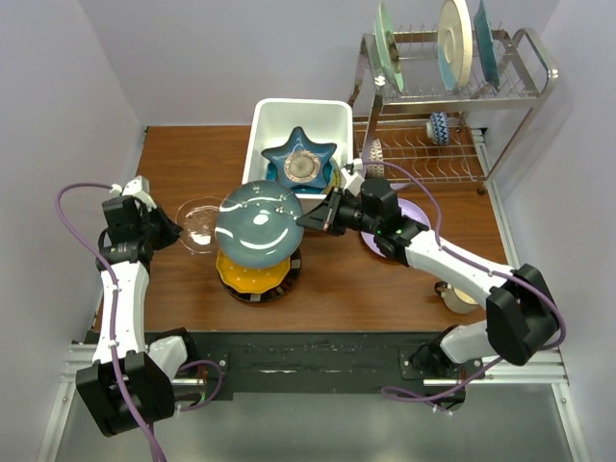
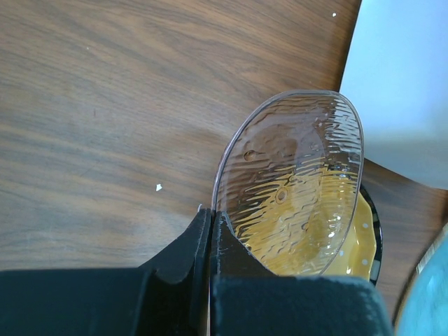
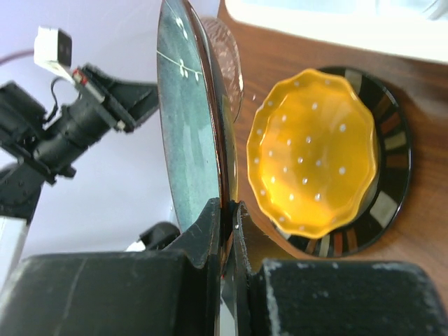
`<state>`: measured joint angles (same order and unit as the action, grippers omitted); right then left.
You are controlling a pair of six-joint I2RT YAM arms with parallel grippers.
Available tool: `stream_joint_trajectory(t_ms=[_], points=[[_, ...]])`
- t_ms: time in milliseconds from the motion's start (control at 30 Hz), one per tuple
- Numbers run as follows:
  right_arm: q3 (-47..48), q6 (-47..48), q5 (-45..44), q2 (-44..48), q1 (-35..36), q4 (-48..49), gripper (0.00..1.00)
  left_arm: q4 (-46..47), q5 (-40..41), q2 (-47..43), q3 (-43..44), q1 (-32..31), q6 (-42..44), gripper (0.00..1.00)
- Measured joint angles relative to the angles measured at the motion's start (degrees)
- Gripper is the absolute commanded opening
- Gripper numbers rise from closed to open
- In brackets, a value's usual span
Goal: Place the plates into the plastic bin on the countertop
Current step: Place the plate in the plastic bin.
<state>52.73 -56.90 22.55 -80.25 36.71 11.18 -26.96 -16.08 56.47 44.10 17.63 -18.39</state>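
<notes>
1. We see the right fingers (image 1: 310, 219) pressed together on the right rim of the dark teal plate (image 1: 255, 223). In the right wrist view they (image 3: 227, 204) pinch its edge with no gap showing.
2. The teal plate hangs roughly level, clear of the orange dotted plate (image 3: 311, 150), which sits on the black-rimmed striped plate (image 3: 388, 168) on the surface (image 1: 366, 279).
3. The relation that matters: the plastic bin (image 1: 260, 125) lies beyond the right fingers, toward the far edge of the surface. The plate itself sticks out to the left of the fingers, away from the arm. We judge that the plate must swing away from the bases and a little rightward to come over the bin.
4. The bin already holds the blue star-shaped plate (image 1: 300, 162), so the teal plate would likely land on or beside it.
5. The left fingers (image 1: 178, 233) are closed on the near rim of the clear glass plate (image 1: 202, 221). The left wrist view shows them (image 2: 212, 213) clamped on its edge, with the plate (image 2: 294, 182) reaching out toward the stack.
6. We cannot tell whether the glass plate is wholly off the surface.
7. The right fingers are plainly nearer the bin. The left fingers are well apart from it, with the teal plate between, so we judge the right arm's load goes in first.
8. A lilac plate (image 1: 420, 214) lies under the right forearm.
</notes>
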Motion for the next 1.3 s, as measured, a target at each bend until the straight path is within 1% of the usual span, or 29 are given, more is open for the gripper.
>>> stream_joint_trajectory(t_ms=[200,567,933,1300], points=[[0.81,-1.2,-0.13,-2.19,-1.66,1.16,0.0,0.59,-0.35,0.02,-0.9,0.0,0.02,0.0],[1.18,-3.32,-1.25,-2.73,-5.31,4.44,0.0,0.83,-0.92,0.04,-0.92,0.0,0.02,0.0],[6.97,-3.5,-3.89,-6.01,-7.58,4.74,0.0,0.87,-1.29,0.04,-0.92,0.0,0.02,0.0],[9.64,-3.85,-5.2,-9.49,-11.78,6.51,0.0,0.92,-1.27,0.04,-0.94,0.0,0.02,0.0]])
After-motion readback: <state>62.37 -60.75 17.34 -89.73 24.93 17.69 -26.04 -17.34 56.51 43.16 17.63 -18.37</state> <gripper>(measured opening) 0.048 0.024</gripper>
